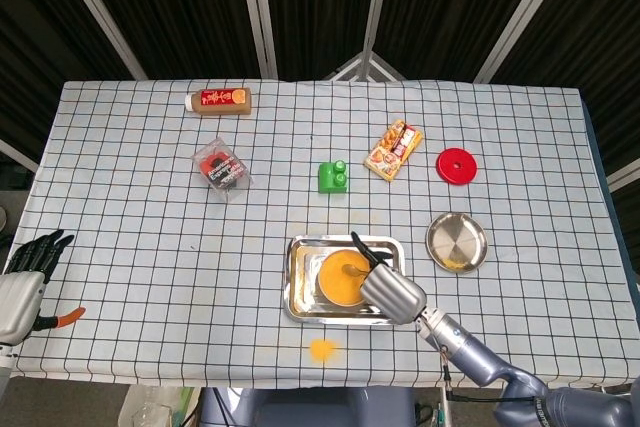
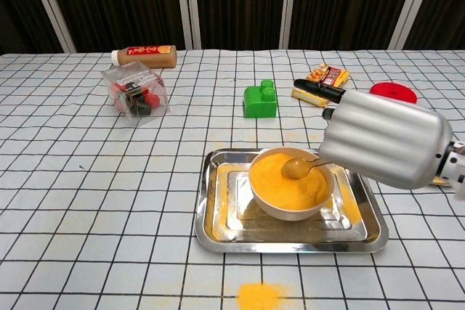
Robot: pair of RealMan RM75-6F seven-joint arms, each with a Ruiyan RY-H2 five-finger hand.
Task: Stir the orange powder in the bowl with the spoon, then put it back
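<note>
Right hand (image 2: 385, 147) closed around the handle of the spoon (image 2: 298, 168), silver back turned toward the chest camera, dark fingertips poking out past its far edge. Spoon head dusted orange, resting on the powder at the right side of the bowl (image 2: 290, 212). Bowl heaped with orange powder (image 2: 280, 179), standing inside the steel tray (image 2: 218, 234) near the front of the tabletop (image 2: 73, 194).

Around the tray: a spilled patch of orange powder (image 2: 258, 297) on the checked cloth just in front (a fainter dusting inside the tray too). Behind the tray, a green block (image 2: 261, 99), well apart. Further left, a clear box (image 2: 135, 92) with red and dark contents, and beyond it a brown bottle (image 2: 144, 54) lying on its side. To the right, a yellow snack packet (image 1: 392, 150) and a red disc (image 1: 456, 165), both partly hidden by the right hand in the chest view, seen whole from the head view. Right of the tray, a small round steel dish (image 1: 456, 242) with a trace of orange at its near edge (visible only from above).

Left hand (image 1: 25, 282) off at the left edge of the tabletop in the head view, dark fingers apart and pointing away, holding nothing, far from bowl and spoon. Right forearm running from the lower right corner up to the tray, covering the tray's near right corner from above.
</note>
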